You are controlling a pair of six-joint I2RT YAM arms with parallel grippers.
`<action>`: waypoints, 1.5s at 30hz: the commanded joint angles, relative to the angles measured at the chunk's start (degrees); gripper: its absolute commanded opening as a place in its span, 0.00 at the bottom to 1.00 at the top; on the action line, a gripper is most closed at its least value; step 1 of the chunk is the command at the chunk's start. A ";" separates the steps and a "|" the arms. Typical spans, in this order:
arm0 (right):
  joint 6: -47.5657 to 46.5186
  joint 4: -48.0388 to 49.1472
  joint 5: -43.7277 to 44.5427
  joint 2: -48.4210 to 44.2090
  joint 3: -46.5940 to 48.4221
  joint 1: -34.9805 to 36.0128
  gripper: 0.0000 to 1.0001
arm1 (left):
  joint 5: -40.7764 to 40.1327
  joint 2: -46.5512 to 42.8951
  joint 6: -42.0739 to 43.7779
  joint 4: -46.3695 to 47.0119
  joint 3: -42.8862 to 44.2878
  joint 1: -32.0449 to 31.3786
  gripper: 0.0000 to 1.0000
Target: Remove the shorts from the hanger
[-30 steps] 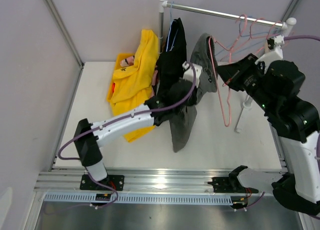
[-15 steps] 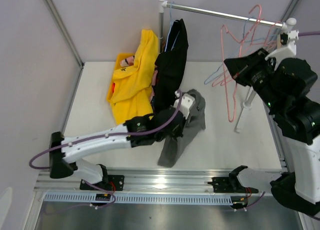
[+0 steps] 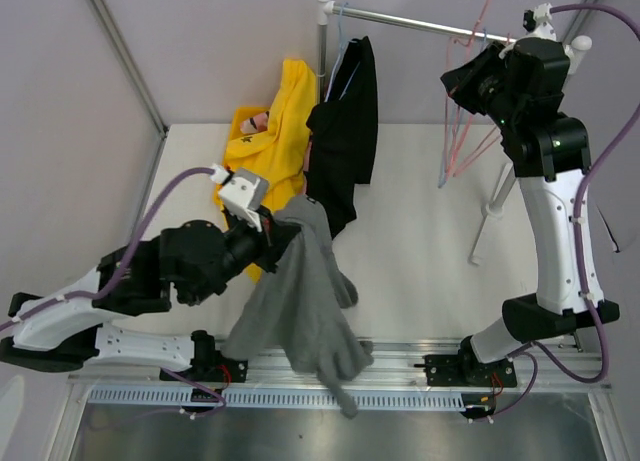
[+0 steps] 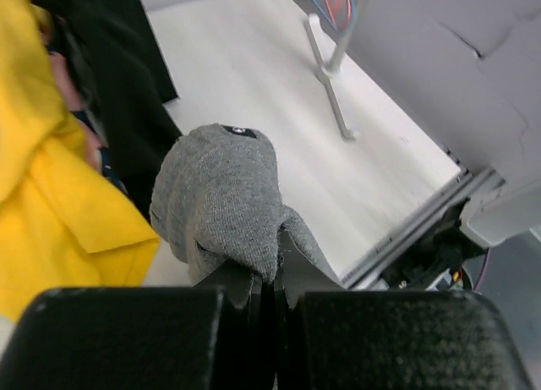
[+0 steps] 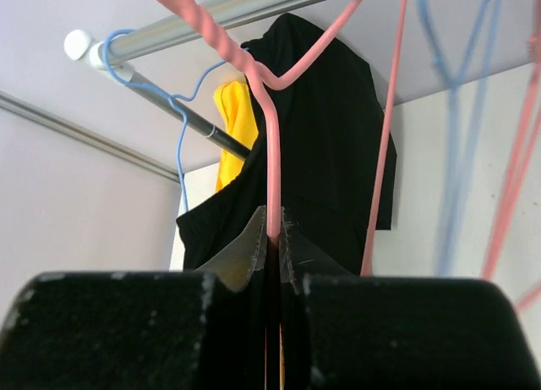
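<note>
My left gripper [image 3: 268, 233] is shut on the grey shorts [image 3: 300, 306], which hang from it over the table's near edge; they also show in the left wrist view [image 4: 221, 200]. My right gripper [image 3: 478, 81] is shut on a bare pink hanger [image 5: 269, 128], held up by the rail [image 3: 420, 23]. The black shorts [image 3: 345, 131] hang from a blue hanger [image 5: 182, 128] on the rail's left end. The yellow shorts [image 3: 262, 161] lie piled at the back left, with a bit of pink patterned cloth [image 3: 255, 121] on them and an orange-red edge [image 3: 227, 173] beneath.
Several bare pink and blue hangers [image 3: 462, 141] hang at the rail's right end. The rack's white post and foot [image 3: 490, 216] stand at the right of the white table [image 3: 430, 271]. Grey walls close the back and sides.
My left arm has pulled back to the near left, carrying the grey shorts off the table and up. My right arm has moved the pink hanger back toward the rail.
</note>
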 commanded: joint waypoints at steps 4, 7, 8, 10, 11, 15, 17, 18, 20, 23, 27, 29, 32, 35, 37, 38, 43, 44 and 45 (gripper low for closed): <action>-0.87 8.12 -2.96 4.90 1.93 -1.11 0.00 | -8.95 -3.36 5.61 0.11 6.69 0.23 0.00; -0.60 9.62 -3.13 7.10 1.23 -1.29 0.00 | -11.32 -4.07 7.81 1.60 6.43 0.31 0.00; -0.43 9.97 -3.22 7.63 0.97 -1.38 0.00 | -12.81 -4.24 8.69 2.56 6.34 0.31 0.00; -0.25 10.41 -3.31 8.16 -0.70 -1.29 0.00 | -14.05 -4.16 11.84 3.97 6.43 1.10 0.00; -0.16 10.59 -3.31 8.08 -1.57 -1.29 0.00 | -13.62 -3.81 12.64 4.93 7.12 1.97 0.00; 0.80 15.59 -3.31 3.43 -12.89 -1.29 0.00 | -8.01 -2.23 15.99 7.13 12.04 9.87 0.00; 1.07 18.04 -3.31 1.23 -20.19 -1.38 0.00 | -7.46 -1.17 19.41 8.45 13.54 11.47 0.00; 1.24 18.06 -3.22 -0.52 -21.87 -1.47 0.00 | -7.38 0.31 20.64 9.07 16.50 13.30 0.00; 1.16 18.50 -3.31 -2.11 -26.00 -1.55 0.00 | -6.68 2.42 25.38 10.65 19.33 15.77 0.00; 1.42 18.67 -3.39 -5.28 -29.95 -1.64 0.00 | -5.26 7.78 30.57 14.25 29.51 22.01 0.00; 1.59 19.03 -3.57 -10.11 -34.80 -1.64 0.00 | -5.88 14.72 37.50 21.28 37.88 28.94 0.00; 1.51 18.76 -4.98 -12.83 -37.51 -1.64 0.50 | -4.49 20.26 39.45 22.87 44.29 31.85 0.00; 1.24 18.32 -4.80 -16.79 -40.51 -1.56 0.99 | 1.04 29.84 38.15 19.81 55.54 40.28 0.00; 1.42 18.32 -5.24 -20.83 -44.99 -1.56 0.99 | 7.44 35.72 32.19 19.10 58.63 53.69 0.00; 2.12 18.85 -6.03 -24.25 -49.03 -1.64 0.99 | 11.59 38.81 25.16 19.27 60.39 59.00 0.00; 2.30 18.94 -6.38 -25.40 -50.44 -1.64 0.99 | 14.13 42.22 23.05 19.62 61.26 61.29 0.00; 4.23 20.60 -7.70 -31.91 -59.22 -1.55 1.00 | 33.19 52.87 15.03 27.51 62.77 69.65 0.00; 4.41 20.96 -8.14 -33.48 -60.20 -1.56 1.00 | 36.97 54.10 14.42 30.49 59.55 70.79 0.03; 4.49 22.00 -8.66 -34.28 -61.08 -1.56 0.99 | 45.88 56.73 11.71 33.65 58.12 71.41 0.05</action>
